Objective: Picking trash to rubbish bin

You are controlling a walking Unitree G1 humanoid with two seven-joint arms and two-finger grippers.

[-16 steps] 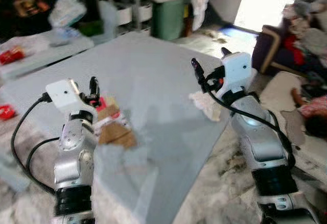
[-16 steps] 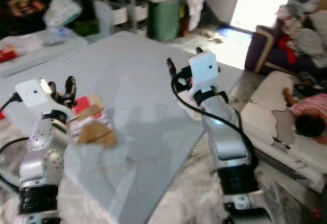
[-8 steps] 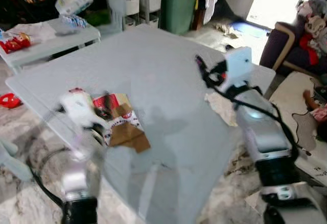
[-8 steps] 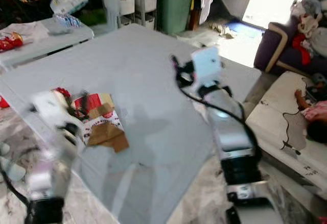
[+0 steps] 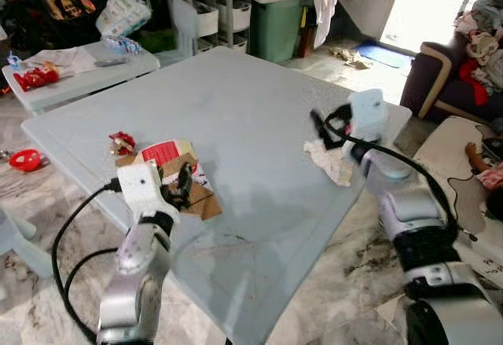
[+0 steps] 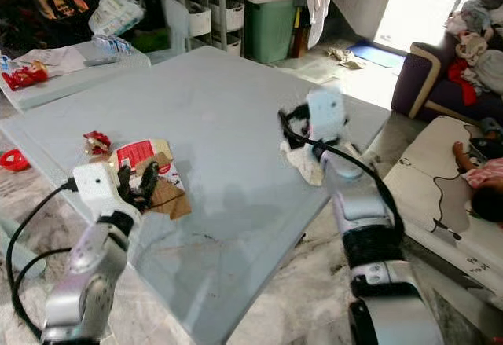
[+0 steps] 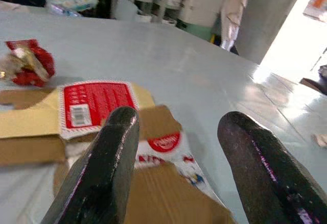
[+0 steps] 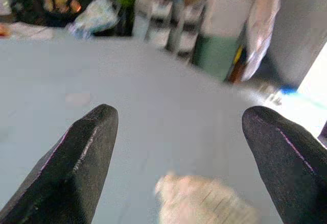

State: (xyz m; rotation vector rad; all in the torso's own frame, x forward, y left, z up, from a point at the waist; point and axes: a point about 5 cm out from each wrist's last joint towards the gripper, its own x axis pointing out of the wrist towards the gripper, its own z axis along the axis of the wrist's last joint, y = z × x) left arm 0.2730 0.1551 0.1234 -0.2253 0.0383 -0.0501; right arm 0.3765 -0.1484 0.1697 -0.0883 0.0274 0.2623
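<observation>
Flattened cardboard packaging point(image 5: 169, 164) with a red and white label point(image 7: 97, 101) lies near the left front of the grey table point(image 5: 251, 101). A crumpled red wrapper point(image 5: 122, 141) sits just beyond it. My left gripper point(image 7: 179, 119) is open, low over the near end of the packaging, its fingers point(image 5: 182, 184) pointing across it. A crumpled white tissue point(image 5: 330, 160) lies near the table's right edge. My right gripper point(image 8: 180, 116) is open just above the tissue point(image 8: 204, 203), its fingertips point(image 5: 318, 125) pointing toward the table's middle.
A low side table point(image 5: 86, 70) with red packets stands at the far left, and a red object point(image 5: 25, 159) lies on the floor. A green bin point(image 5: 275, 23) and white shelves point(image 5: 212, 7) stand beyond the table. At the right are a sofa point(image 5: 440, 78) and a person point(image 5: 487, 176) lying down.
The camera has shifted, so more of the table shows. My left gripper has come down over the cardboard packaging. My right gripper has dropped lower, close to the tissue.
</observation>
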